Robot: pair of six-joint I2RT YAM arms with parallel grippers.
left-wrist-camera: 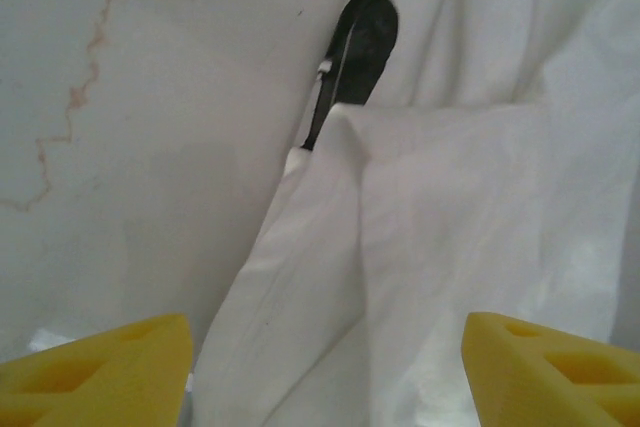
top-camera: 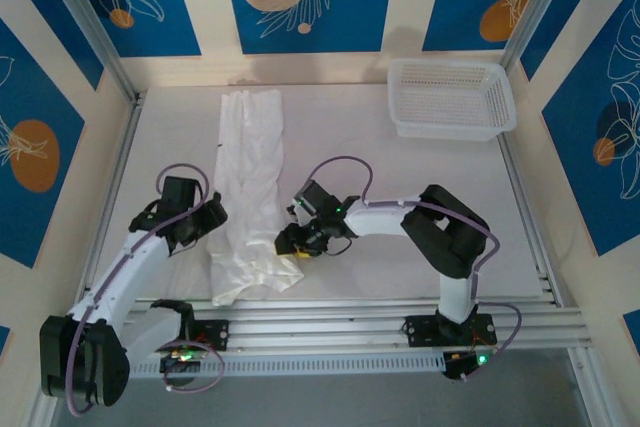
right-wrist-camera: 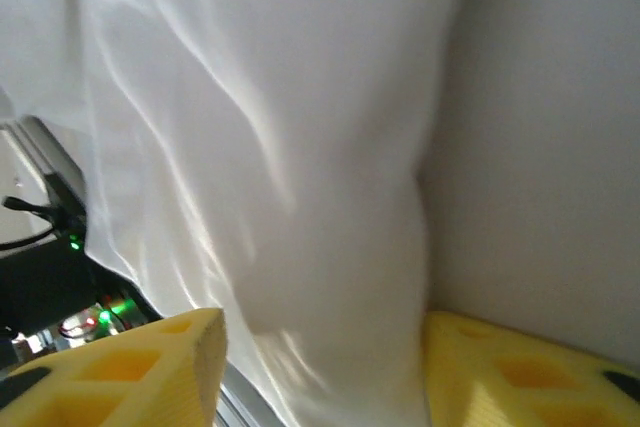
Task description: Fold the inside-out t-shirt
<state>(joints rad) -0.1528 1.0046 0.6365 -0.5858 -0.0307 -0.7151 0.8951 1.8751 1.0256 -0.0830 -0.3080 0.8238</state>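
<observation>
- The t-shirt (top-camera: 250, 197) lies on the table (top-camera: 400, 187) as a long narrow strip, left of the middle, running from the far side to the near edge.
- Its near end is wider and rumpled, and lies between the two grippers.
- The left gripper (top-camera: 212, 219) sits at the strip's left edge. In the left wrist view its yellow fingers (left-wrist-camera: 100, 372) are spread wide, with folds of the t-shirt (left-wrist-camera: 440, 247) lying in the gap and nothing pinched.
- The right gripper (top-camera: 292, 244) sits at the strip's right edge, near the table's front. In the right wrist view its fingers (right-wrist-camera: 130, 372) are apart, with cloth (right-wrist-camera: 300, 197) filling the space between them.
- A white mesh basket (top-camera: 452, 97) stands at the far right corner, well apart from the t-shirt.
- A thin brownish line (left-wrist-camera: 70, 117) marks the bare table beside the cloth.
</observation>
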